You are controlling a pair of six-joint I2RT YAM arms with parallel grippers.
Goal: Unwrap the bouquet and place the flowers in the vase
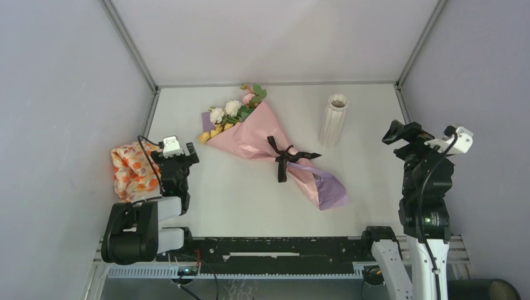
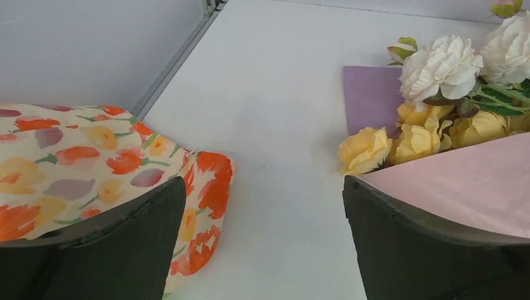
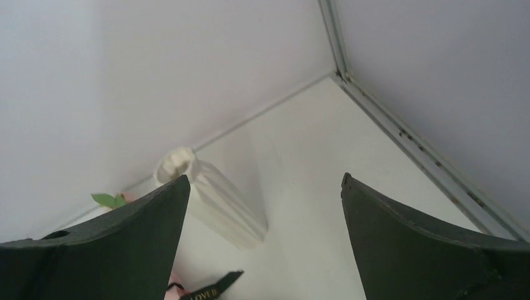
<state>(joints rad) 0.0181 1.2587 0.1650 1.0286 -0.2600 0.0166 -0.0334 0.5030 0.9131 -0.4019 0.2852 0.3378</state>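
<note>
Nearest the top camera, at 7 o'clock of the table [image 1: 237,200], the left arm sits folded by its base. The left gripper [image 1: 189,156] has its jaws wide apart with nothing between them. The orange floral cloth [image 1: 132,170] lies bunched just beside it at 9 o'clock, against the side wall.

At 3 o'clock of that gripper lies the bouquet [image 1: 262,134], flat on the table and still wrapped. The flowers [image 1: 231,111] point to 10 o'clock and the lilac tail of the paper to 4 o'clock. The black ribbon [image 1: 287,156] is tied round its narrow waist.

The vase [image 1: 334,119] stands upright and empty at 2 o'clock of the knot, near the bouquet but apart from it. Further right, at 4 o'clock of the vase, the right gripper [image 1: 400,132] hangs raised, its jaws likewise spread and empty.

By the look of it the unwrapping has not begun. The first move probably calls for one gripper to pin the paper while the other pinches a loose ribbon end and pulls the knot free.
</note>
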